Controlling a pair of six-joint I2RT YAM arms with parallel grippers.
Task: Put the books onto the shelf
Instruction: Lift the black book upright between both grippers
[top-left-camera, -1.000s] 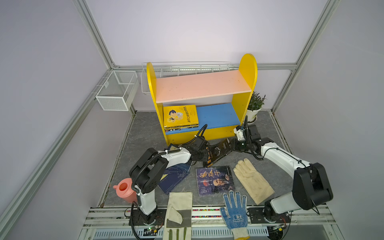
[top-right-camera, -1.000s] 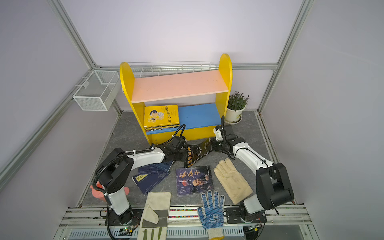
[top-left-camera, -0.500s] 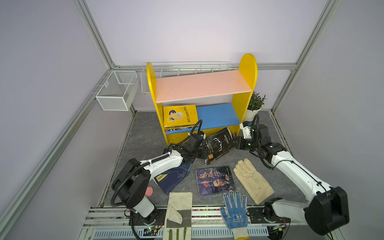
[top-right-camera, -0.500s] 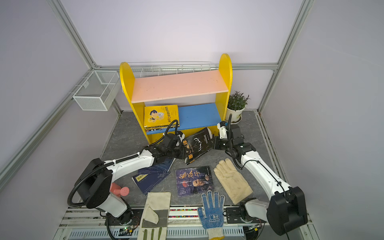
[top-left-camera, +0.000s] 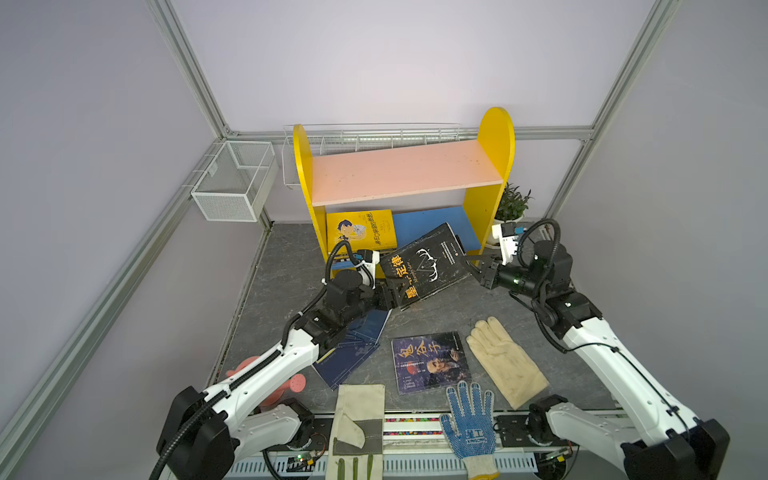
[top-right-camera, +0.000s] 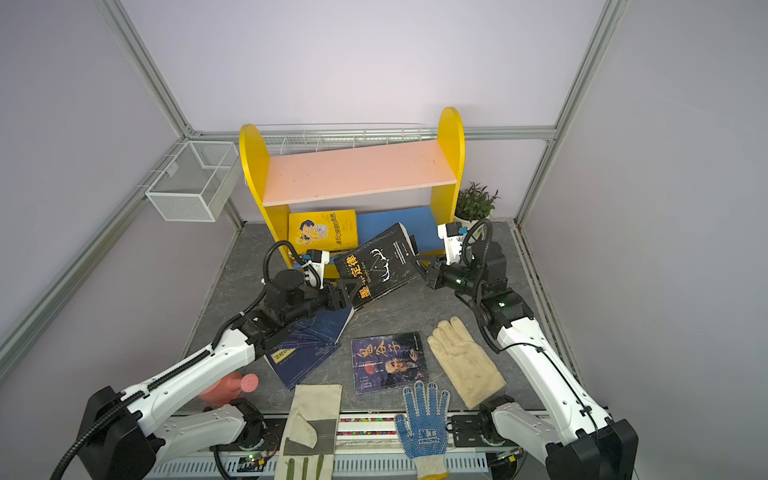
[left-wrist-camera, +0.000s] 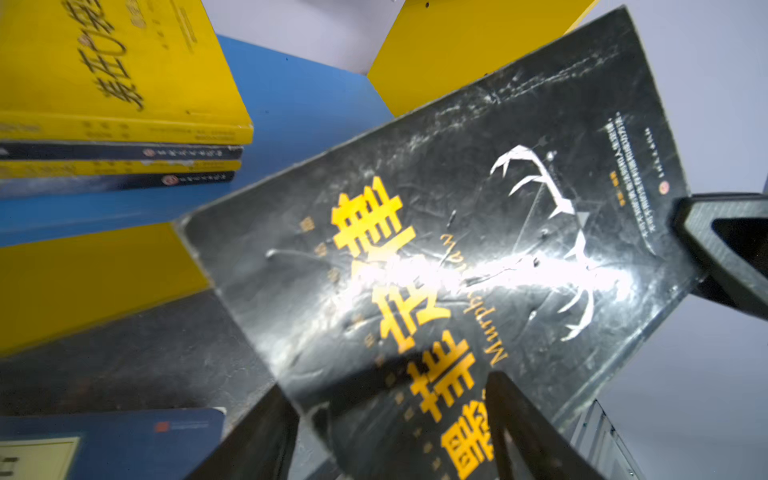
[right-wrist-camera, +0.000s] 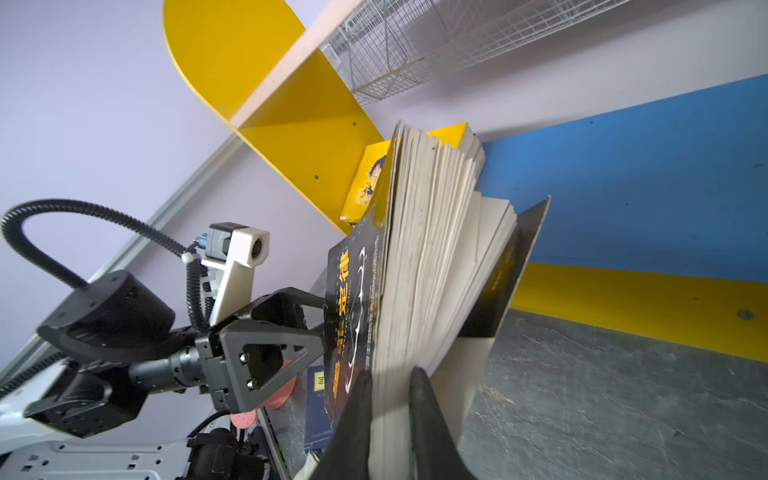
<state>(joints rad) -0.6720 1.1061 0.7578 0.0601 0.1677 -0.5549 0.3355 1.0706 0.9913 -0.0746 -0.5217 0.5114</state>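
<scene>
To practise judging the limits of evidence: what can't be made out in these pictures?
Navy books: count unclear in both top views, left arm covers them.
Pink watering can: mostly behind that arm.
Black book: small print lost to glare, left wrist view.
Stack under the yellow book: its cover hides most in top views.

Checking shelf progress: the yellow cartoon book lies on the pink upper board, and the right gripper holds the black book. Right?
No: the yellow cartoon book lies on the blue lower board, not the pink upper board, as both top views show. The right gripper does hold the black book.
</scene>
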